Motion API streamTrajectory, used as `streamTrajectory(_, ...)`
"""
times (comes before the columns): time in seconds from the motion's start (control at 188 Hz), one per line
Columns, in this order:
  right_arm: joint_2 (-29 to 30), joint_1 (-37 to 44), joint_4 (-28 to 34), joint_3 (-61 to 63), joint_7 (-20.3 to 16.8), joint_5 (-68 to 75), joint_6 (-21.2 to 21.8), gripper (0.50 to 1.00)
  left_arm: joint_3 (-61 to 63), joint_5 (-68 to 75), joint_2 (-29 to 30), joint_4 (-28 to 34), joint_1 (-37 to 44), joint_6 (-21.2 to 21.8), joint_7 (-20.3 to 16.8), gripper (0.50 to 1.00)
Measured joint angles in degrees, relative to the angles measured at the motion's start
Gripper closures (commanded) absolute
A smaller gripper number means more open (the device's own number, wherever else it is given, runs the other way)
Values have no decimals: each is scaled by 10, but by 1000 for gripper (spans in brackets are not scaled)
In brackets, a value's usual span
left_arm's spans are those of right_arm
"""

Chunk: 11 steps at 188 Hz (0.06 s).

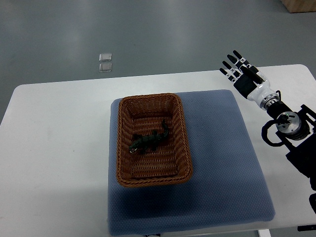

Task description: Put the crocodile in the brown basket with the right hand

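In the top view, the toy crocodile (149, 140) is lying inside the brown wicker basket (124, 143), roughly at its middle, body running diagonally with the tail pointing toward the far right corner and the head toward the near left wall. It is resting flat on the woven floor and appears to be touching neither side wall. The basket is sitting on a blue-grey mat (222, 163), which is covering the middle of a white table (54, 148).

The right hand (240, 70) is hovering over the far right part of the table, near the mat's far corner and well apart from the basket. Its fingers are stretched out straight and slightly fanned, gripping nothing. The left arm is not showing anywhere.

Judging from this layout, the placing itself is looking done, and the step in hand is clearing the arm away. Doing that well means keeping the fingers extended so nothing is snagging, lifting and drawing the hand back toward the right edge rather than sweeping low across the mat, and staying wide of the basket rim so the light wicker is not getting nudged and the crocodile is not shifting.

Two small clear squares (105, 62) are lying on the grey floor beyond the table.
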Motion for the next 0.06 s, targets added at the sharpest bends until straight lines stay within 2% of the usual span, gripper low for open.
streamTrajectory(0.058,0,-1,0,0,0,1,4,574,0,0,0,0,0,0,0,500)
